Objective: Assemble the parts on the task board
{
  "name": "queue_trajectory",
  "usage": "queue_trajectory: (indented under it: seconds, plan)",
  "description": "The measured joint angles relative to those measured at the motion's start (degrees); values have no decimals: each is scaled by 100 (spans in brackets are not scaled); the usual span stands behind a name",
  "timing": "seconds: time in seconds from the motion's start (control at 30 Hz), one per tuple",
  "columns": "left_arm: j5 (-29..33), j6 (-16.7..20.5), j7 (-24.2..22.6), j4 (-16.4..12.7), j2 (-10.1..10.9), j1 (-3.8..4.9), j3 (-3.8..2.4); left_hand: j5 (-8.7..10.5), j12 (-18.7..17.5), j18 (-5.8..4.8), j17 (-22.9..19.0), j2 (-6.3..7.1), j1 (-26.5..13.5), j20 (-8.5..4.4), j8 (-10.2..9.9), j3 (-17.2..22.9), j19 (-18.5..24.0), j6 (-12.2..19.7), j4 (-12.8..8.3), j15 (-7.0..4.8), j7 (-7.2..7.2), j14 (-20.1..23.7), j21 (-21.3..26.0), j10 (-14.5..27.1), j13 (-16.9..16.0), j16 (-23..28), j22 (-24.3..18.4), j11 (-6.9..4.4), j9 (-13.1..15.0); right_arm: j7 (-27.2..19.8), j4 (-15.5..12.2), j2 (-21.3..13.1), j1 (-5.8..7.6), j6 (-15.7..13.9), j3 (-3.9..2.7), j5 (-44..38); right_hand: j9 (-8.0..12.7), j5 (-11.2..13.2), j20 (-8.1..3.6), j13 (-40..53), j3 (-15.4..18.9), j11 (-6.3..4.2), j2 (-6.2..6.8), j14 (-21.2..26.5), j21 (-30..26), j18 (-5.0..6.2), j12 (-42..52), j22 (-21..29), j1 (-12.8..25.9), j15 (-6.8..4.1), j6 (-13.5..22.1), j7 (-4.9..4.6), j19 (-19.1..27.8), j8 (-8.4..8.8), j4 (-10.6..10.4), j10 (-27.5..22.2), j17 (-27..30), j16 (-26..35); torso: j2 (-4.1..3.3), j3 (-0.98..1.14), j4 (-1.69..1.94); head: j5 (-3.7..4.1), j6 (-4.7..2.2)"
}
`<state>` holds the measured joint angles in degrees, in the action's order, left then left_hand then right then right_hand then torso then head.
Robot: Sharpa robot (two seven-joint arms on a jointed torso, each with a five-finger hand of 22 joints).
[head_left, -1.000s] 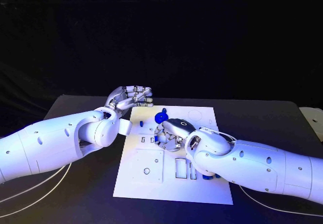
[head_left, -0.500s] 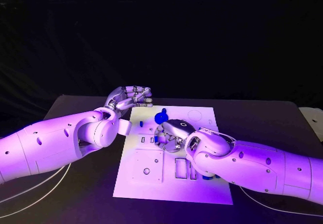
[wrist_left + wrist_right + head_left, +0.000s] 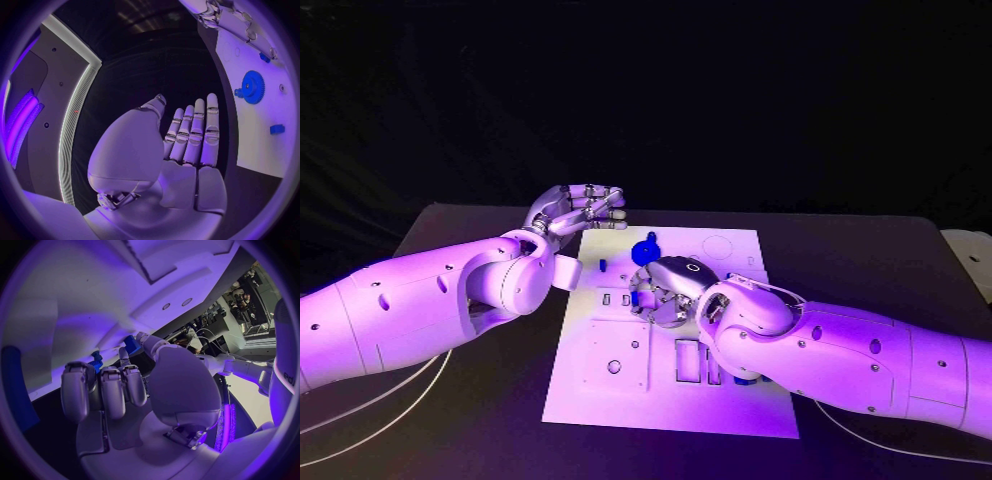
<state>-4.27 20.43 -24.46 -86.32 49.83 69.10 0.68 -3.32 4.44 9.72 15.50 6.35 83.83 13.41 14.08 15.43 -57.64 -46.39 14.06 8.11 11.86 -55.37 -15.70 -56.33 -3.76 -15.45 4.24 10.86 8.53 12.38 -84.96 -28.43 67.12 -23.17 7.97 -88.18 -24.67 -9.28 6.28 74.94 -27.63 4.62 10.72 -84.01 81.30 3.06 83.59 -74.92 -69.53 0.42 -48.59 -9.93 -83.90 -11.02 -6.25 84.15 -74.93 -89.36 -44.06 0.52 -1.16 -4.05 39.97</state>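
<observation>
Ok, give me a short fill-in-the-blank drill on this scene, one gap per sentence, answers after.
1. The blue gear lies on the white ____.
2. The left hand holds ____ at the far left corner of the task board.
3. The right hand is over the board just nearer the robot than the blue ____.

Missing words: task board; nothing; gear

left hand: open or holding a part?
Open. The left hand has its fingers extended side by side with nothing between them, off the task board edge; the blue gear lies apart.

Matt white task board (image 3: 733, 400), seemingly plastic gear (image 3: 645, 252)
</observation>
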Motion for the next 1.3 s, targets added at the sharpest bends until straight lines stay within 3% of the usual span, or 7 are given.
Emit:
queue_trajectory:
  seconds: [0.43,0.8,0.87,0.97,1.1,1.17,1.3]
  plan:
    - [-5,-16,30,4,13,0,0,0,0,0,41,0,0,-2,0,1,-2,0,1,-3,0,-3,0,-1,-5,37,0,-1,0,-62,-330,-268,-5,-377,-6,-32,60,271,73,-1,425,79,139,9,-112,0,-35,1,-6,51,255,-71,32,96,-125,-48,1,0,3,3,2,-9,4]
    - [-653,-348,590,-12,149,3,1,0,444,-1,876,83,-503,-604,327,-28,-1376,-649,231,-605,-176,-1840,-897,-1384,-222,-1080,394,-488,198,-1007,-989,-1197,367,-940,-112,1089,4,-23,80,-2,412,39,-79,8,-444,0,-142,-3,-234,50,-16,10,226,-116,-116,-105,2,57,85,-12,-23,-45,-35]
    - [-966,-521,869,-49,184,12,0,0,639,-1,1369,35,-902,-748,422,-169,-1682,-731,223,-739,-258,-2227,-1322,-1616,-384,-1728,629,-608,291,-1229,-1071,-1445,481,-943,-116,1525,-6,-50,80,-2,391,39,-89,9,-445,0,-142,-3,-244,50,-43,19,226,-155,-124,-105,2,57,114,-15,-23,-48,-29]
    - [-1533,-837,1352,-98,224,47,-1,0,1007,-1,2983,-84,-1334,-882,548,-311,-1862,-691,244,-843,-327,-2584,-1921,-1801,-711,-3437,997,-718,438,-1465,-1138,-1774,615,-936,-132,2070,-8,-50,80,-2,391,39,-89,8,-445,-1,-142,-3,-244,50,-43,19,226,-160,-124,-105,2,57,157,-18,-23,-61,-16]
    - [-2411,-1319,2103,-138,220,175,1,0,2314,-115,5551,-237,-1668,-949,1210,-633,-1828,-415,176,-913,-451,-2817,-3941,-1405,-1843,-5924,3120,-810,944,-1658,-1188,-2122,724,-918,-131,2619,-20,-83,80,-2,391,20,-89,8,-444,0,-142,-3,-244,50,-66,43,226,-204,-124,-125,2,57,217,-21,-23,-73,13]
    - [-2803,-1538,2464,-139,192,252,-1,0,3042,-137,5887,-330,-1677,-932,1619,-779,-1622,-181,271,-895,-450,-2839,-4555,-971,-2459,-6290,3720,-797,1229,-1713,-1185,-2245,761,-910,-131,2808,-25,-83,80,-2,391,20,-89,8,-444,0,-142,-3,-244,50,-87,22,226,-204,-124,-125,2,57,246,-21,-23,-79,37]
    - [-3637,-2023,3259,-89,59,400,-3,0,3502,-137,5938,-489,-1610,-951,1926,-869,-1593,56,267,-904,-442,-2848,-4825,-638,-2833,-6276,3958,-787,1427,-1794,-1151,-2461,794,-887,-131,3121,-25,-115,80,-2,391,19,-89,8,-444,-1,-142,-2,-244,50,-87,22,226,-204,-124,-124,2,57,287,-15,-4,-90,80]
